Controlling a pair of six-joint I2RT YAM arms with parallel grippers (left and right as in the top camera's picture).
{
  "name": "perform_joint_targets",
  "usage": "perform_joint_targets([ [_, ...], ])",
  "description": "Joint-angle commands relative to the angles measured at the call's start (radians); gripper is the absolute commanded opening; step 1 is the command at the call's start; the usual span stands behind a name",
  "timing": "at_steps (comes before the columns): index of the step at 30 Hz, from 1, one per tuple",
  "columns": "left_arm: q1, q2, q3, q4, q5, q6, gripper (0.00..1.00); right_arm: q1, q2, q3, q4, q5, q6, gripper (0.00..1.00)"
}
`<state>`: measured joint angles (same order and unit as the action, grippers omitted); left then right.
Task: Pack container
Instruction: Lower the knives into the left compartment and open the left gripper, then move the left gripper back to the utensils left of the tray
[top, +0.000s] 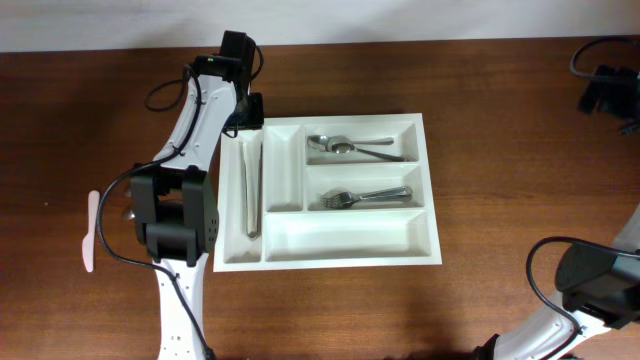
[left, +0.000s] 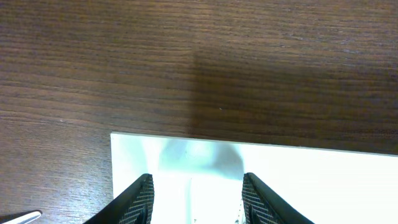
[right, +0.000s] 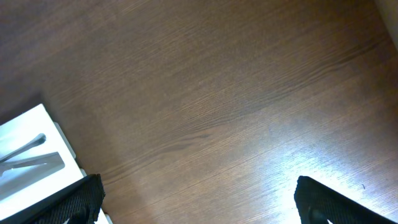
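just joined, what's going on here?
The cutlery tray is part-packed: tongs in a left narrow slot, spoons and forks in two right-hand ones. The left gripper hovers half open over the tray's far-left corner. The right gripper is open over the table, off the tray's right side.

White five-compartment container (top: 330, 250), flat on table centre, cutlery inside
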<state>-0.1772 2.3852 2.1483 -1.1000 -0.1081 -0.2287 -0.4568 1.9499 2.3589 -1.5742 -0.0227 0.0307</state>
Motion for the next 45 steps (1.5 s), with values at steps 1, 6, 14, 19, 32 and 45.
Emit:
perform_joint_targets([
  [1, 0.001, -0.007, 0.004, 0.000, 0.014, -0.002, 0.48, -0.002, 0.000, 0.001, 0.003, 0.009, 0.011, 0.99],
  [6, 0.002, -0.078, 0.098, -0.014, -0.058, -0.002, 0.57, -0.002, 0.000, 0.001, 0.009, 0.009, 0.012, 0.99],
  [14, 0.123, -0.206, 0.114, -0.420, -0.084, -0.154, 0.94, -0.002, 0.000, 0.001, 0.019, 0.008, 0.012, 0.99],
  [19, 0.260, -0.205, 0.105, -0.489, -0.067, -0.201, 0.94, -0.002, 0.000, 0.001, 0.021, 0.009, 0.012, 0.99],
  [32, 0.252, -0.266, 0.105, -0.531, -0.243, -0.257, 0.93, -0.002, 0.000, 0.001, 0.019, 0.009, 0.011, 0.99],
  [45, 0.087, -0.517, -0.018, -0.478, -0.129, 0.113, 0.93, -0.002, 0.000, 0.001, 0.027, 0.009, 0.011, 0.99],
])
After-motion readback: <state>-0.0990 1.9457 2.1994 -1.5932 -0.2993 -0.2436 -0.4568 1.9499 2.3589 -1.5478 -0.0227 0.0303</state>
